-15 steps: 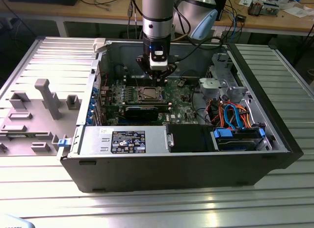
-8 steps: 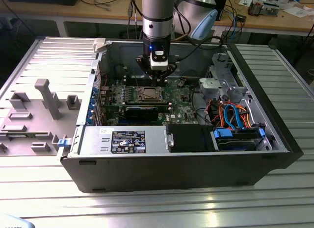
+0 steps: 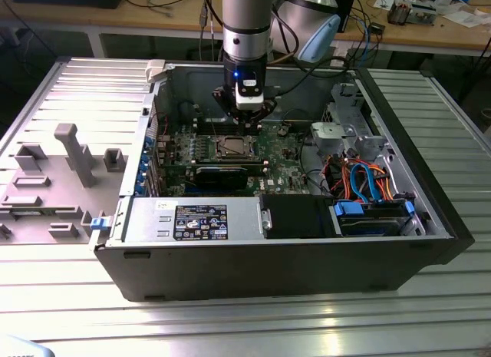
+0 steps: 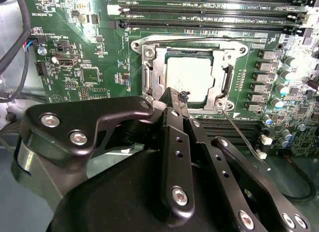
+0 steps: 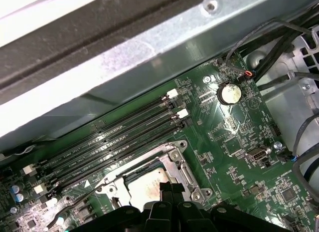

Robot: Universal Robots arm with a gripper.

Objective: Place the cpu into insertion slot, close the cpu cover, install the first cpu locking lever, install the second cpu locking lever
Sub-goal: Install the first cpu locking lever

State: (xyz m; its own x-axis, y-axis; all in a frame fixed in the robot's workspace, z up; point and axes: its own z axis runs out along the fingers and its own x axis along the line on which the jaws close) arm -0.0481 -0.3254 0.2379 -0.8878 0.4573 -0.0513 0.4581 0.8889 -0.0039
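Note:
The cpu (image 4: 192, 78) lies flat in the insertion slot (image 3: 230, 147) on the green board, silvery top showing. The cpu cover (image 4: 152, 75) lies down over it, framing the chip. One thin wire locking lever (image 4: 189, 40) runs along the socket edge beside the memory slots. The other lever (image 4: 245, 138) sticks out at an angle from a socket corner, unlatched. My gripper (image 4: 175, 95) hangs just above the socket, its black fingers shut together with nothing between them. It also appears over the socket as gripper (image 3: 244, 120) and gripper (image 5: 167, 186).
Long black memory slots (image 4: 209, 12) lie beside the socket. A coin battery (image 5: 229, 93) sits further along the board. The case wall (image 5: 149, 47) rises close behind. A power supply (image 3: 192, 219) and a drive bay with blue and orange cables (image 3: 368, 188) fill the case front.

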